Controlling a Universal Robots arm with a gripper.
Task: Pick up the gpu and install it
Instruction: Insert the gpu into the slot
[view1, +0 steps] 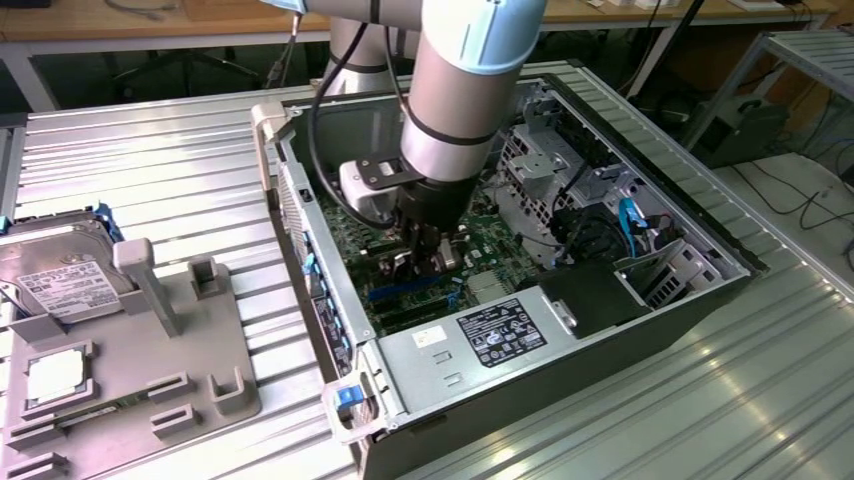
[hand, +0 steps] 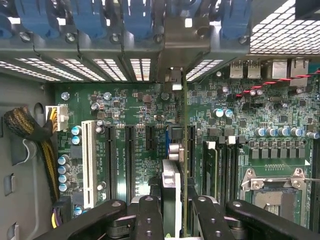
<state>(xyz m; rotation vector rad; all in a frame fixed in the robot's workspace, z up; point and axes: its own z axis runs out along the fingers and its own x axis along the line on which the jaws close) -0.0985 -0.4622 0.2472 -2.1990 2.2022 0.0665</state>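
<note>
The gpu (hand: 184, 150) stands edge-on over the green motherboard (hand: 140, 105), with its thin green board running along a black expansion slot (hand: 191, 150). Its silver end bracket (hand: 187, 45) sits against the case's rear slot wall. My gripper (hand: 177, 220) is shut on the card, one black finger (hand: 149, 220) on each side. In the exterior view the gripper (view1: 424, 250) reaches down inside the open computer case (view1: 694, 250), and the gpu (view1: 404, 268) shows just beneath it. Whether the card is fully seated I cannot tell.
On the exterior view's left, a grey holder tray (view1: 200, 380) carries a silver hard drive (view1: 60, 270) and a square processor chip (view1: 56, 375). The power supply (view1: 494, 330) fills the case's near end. Close to the card are blue slot latches (hand: 90, 15), a white slot (hand: 89, 160), yellow-black cables (hand: 30, 130) and the processor socket (hand: 275, 192).
</note>
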